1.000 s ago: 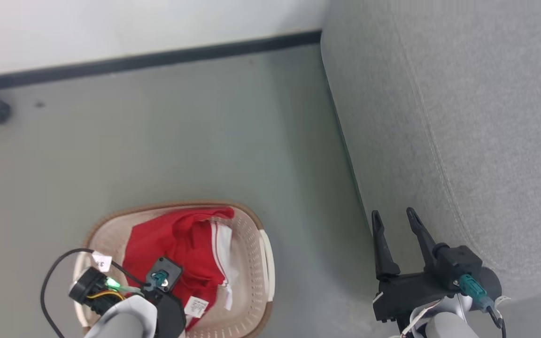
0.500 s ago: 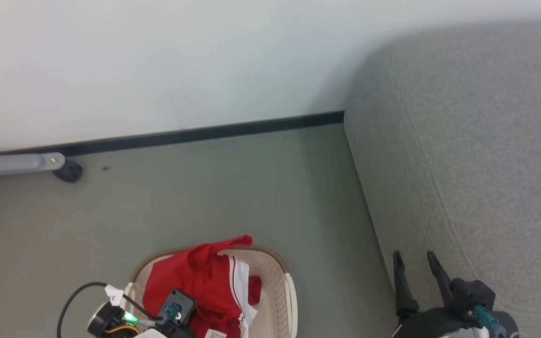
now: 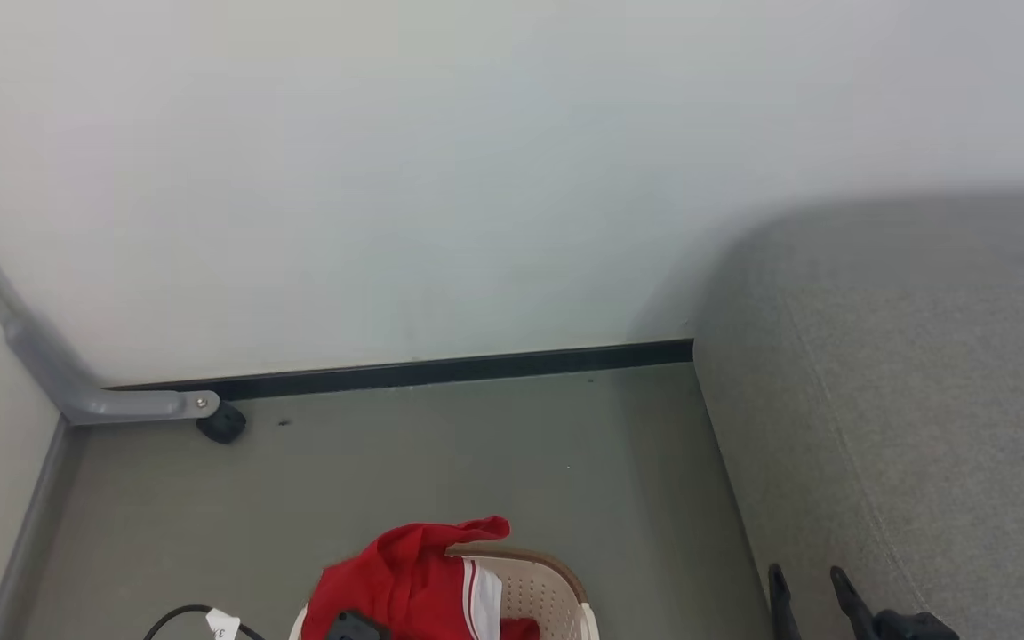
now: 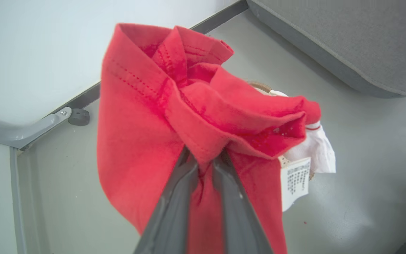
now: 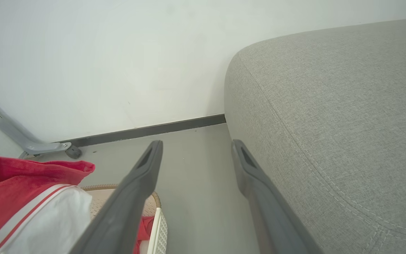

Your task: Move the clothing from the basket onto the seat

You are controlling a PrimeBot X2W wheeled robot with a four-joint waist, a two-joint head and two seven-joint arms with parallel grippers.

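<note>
While the left gripper has its two fingers pinched tight on a fold of the red clothing, the bunch rises over the rim of the basket, white panel and care label dangling off one side, some red down inside too. Right gripper is spread wide, nothing in it, just beside the front edge of the grey seat. Further back: grey floor, a dark skirting strip, a small black caster, then white wall.

The clothing is red with a white, red-striped panel; the basket cream, brown-rimmed; the seat plain grey.
</note>
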